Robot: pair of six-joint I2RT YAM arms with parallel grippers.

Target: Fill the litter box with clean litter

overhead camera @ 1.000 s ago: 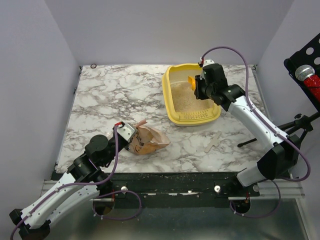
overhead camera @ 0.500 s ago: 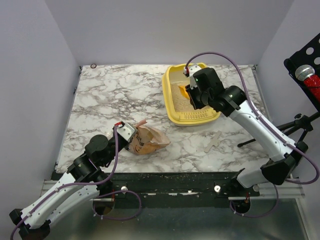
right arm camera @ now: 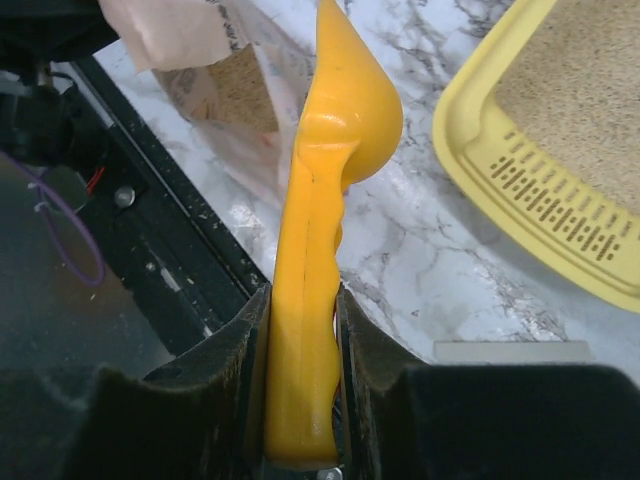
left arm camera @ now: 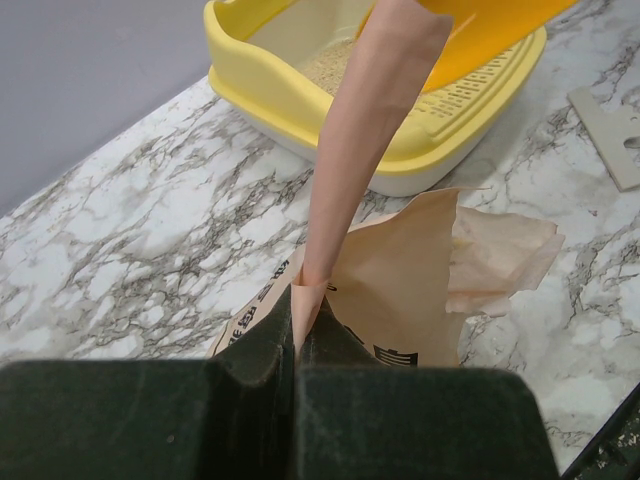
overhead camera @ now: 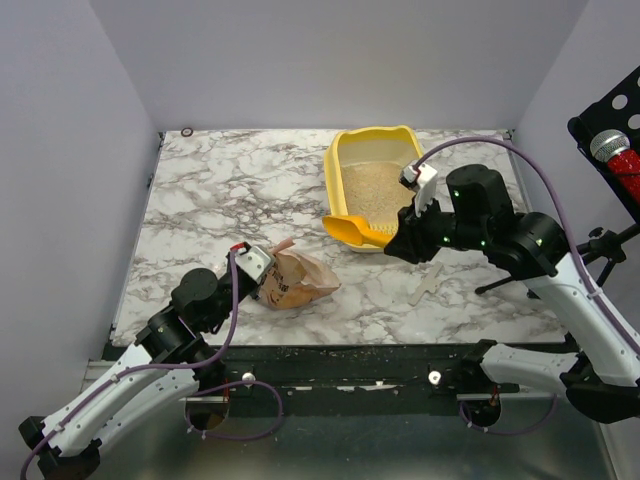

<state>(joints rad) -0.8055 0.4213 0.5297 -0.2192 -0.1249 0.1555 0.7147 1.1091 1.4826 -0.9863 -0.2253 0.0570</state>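
On the left, our left gripper (left arm camera: 297,325) is pinched tight on a raised flap of the crumpled pinkish-tan paper bag with dark print (overhead camera: 300,282). The bag lies on the white-and-grey marbled tabletop (overhead camera: 220,190), near the front edge, and the flap lifts its mouth toward the middle. Through that mouth the right wrist view shows a patch of fine beige clean litter (right arm camera: 243,100) inside.

Next comes the small orange plastic scoop (overhead camera: 355,232), its bowl pointing at the bag and hovering just past the near left corner of the box. From above the bowl looks empty to us, so we judge this the reach for another load. Our right gripper (right arm camera: 303,320) is clamped on the scoop's handle, the jaws pressing both its sides.

Behind the scoop, at centre-right of the table, sits the large yellow plastic litter box (overhead camera: 335,165), already holding a layer of the same granules across its floor.

To do this well, we should hold the flap taut and high, slide the scoop in low along the bag's lower wall, then level the bowl before lifting and clear the box's tall rim before tipping.
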